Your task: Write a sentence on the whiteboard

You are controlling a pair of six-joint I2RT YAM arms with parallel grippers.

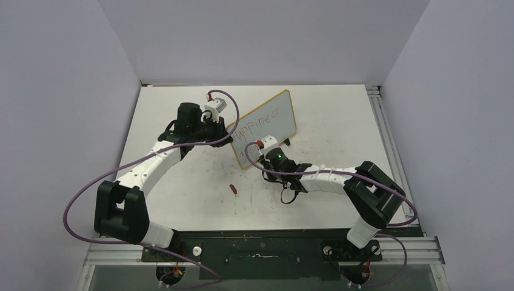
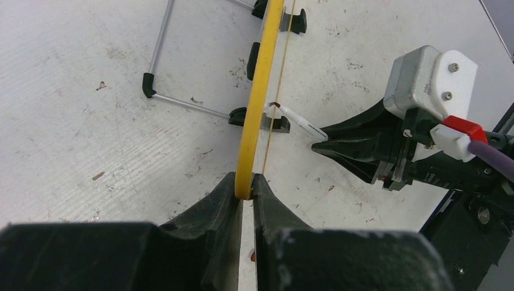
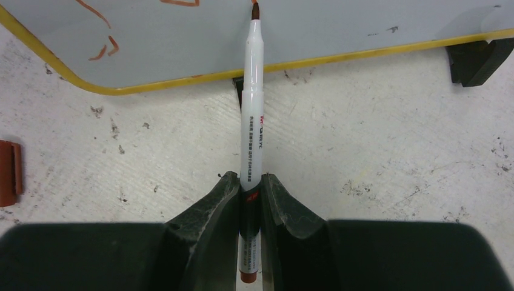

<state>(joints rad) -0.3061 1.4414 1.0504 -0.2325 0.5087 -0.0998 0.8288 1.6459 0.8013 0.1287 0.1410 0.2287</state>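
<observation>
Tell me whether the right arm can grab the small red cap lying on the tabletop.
Probably not yet: the right gripper is shut on the white red-tipped marker. Otherwise the small red cap lies nearby on bare tabletop, nothing between.

Plain pale lavender-grey walls box in the scene: a back wall (image 1: 260, 36) across the top of the frame, a left wall (image 1: 54, 121) and a right wall (image 1: 460, 121) slanting down the sides. Between them lies a matte white tabletop (image 1: 339, 115), scuffed and speckled, with aluminium rails (image 1: 382, 121) along its right and lower edges. The light is soft and even.
</observation>
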